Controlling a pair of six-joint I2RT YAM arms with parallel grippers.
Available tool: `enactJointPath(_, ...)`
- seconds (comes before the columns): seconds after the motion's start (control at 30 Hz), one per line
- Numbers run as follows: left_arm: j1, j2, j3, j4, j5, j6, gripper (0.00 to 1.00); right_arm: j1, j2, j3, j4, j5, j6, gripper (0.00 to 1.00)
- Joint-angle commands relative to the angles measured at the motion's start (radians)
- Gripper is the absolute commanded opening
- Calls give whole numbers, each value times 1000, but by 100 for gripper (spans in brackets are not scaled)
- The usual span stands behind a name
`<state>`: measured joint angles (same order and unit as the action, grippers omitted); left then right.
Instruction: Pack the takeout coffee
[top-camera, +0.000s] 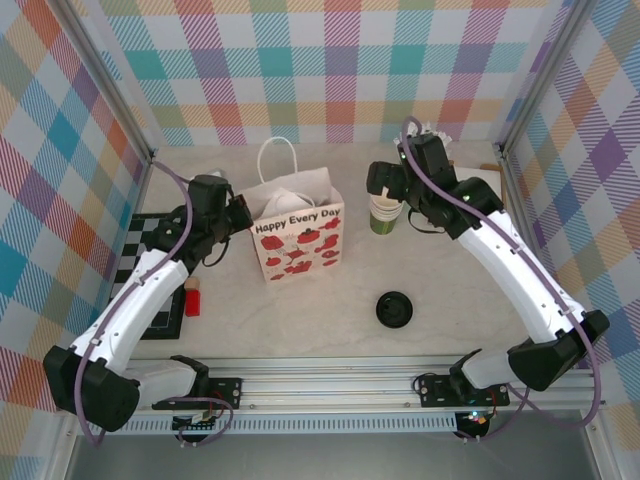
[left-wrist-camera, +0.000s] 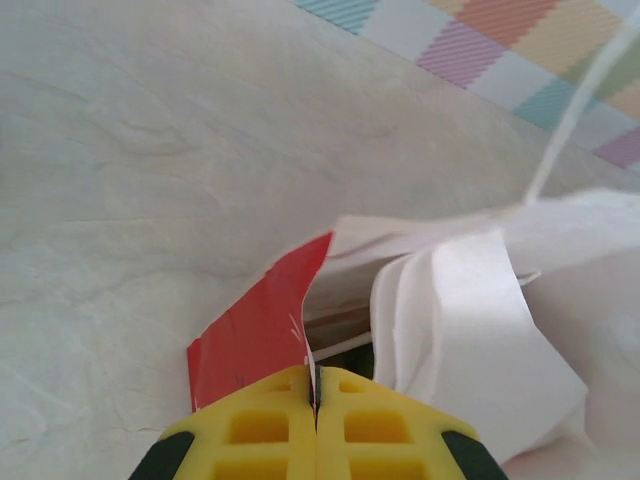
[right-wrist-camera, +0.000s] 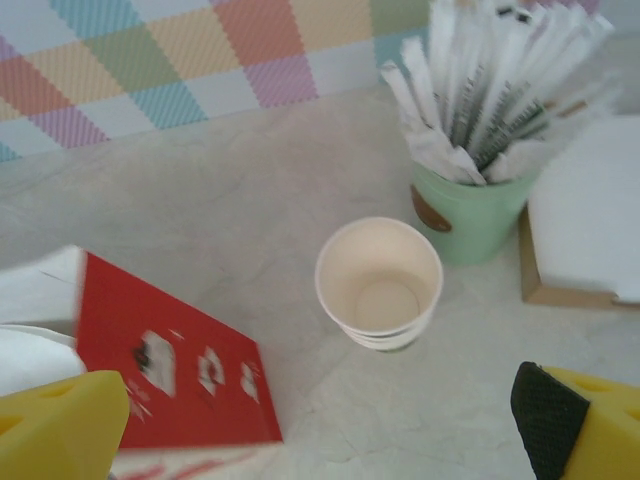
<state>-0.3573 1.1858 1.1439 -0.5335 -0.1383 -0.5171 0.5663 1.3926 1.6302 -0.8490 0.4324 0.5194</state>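
Briefly, your list:
- Left claw (left-wrist-camera: 315, 398): clamped shut on paper bag (top-camera: 298, 238), at its left rim.
- Right claw (right-wrist-camera: 320, 430): jaws wide apart, nothing btwn, above lidless cup stack (right-wrist-camera: 380, 283) just right of bag.
- Takeout coffee: you can't place it for sure. Left wrist cam looks into bag mouth, where a dark sliver (left-wrist-camera: 360, 358) sits just past the fingertips.
- Loose lid (top-camera: 394, 308): on bare tabletop, near side.
- Straw cup (right-wrist-camera: 468, 205) and white pad (right-wrist-camera: 585, 215): crowd the right rear wall.

Stacked empty cups (right-wrist-camera: 379, 284) stand just beside a green holder (right-wrist-camera: 470, 215) of wrapped straws
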Motion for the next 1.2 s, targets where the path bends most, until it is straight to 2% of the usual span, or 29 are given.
enactJointPath(0.0,1,-29,31,-39,-138,-55,0,-17,7,5,-66,-38,81,100)
enactJointPath(0.1,3,-27,54,-59,-162,-47,0,-20,25,25,-65,-55,52,100)
enactJointPath(0.17,7,-14,70,-41,-134,3,0,-20,43,43,-67,-64,30,100)
enactJointPath(0.23,13,8,90,-14,-57,82,0,-22,61,63,-81,-56,17,100)
enactJointPath(0.33,32,73,143,-10,145,207,0,-29,88,93,-111,-51,7,100)
enactJointPath(0.43,35,156,213,-60,264,254,0,-35,104,109,-136,-48,1,100)
enactJointPath(0.63,36,261,266,9,328,245,0,-57,87,95,-163,-53,3,100)
enactJointPath(0.8,49,347,349,5,366,307,0,-148,18,13,-235,-251,-38,100)
enactJointPath(0.93,56,404,404,6,389,351,0,-211,-58,-154,-318,-421,-34,100)
enactJointPath(1.03,64,451,450,1,402,346,0,-215,-95,-293,-361,-528,-8,100)
enactJointPath(1.17,63,488,494,-6,414,295,0,-213,-165,-458,-385,-567,126,100)
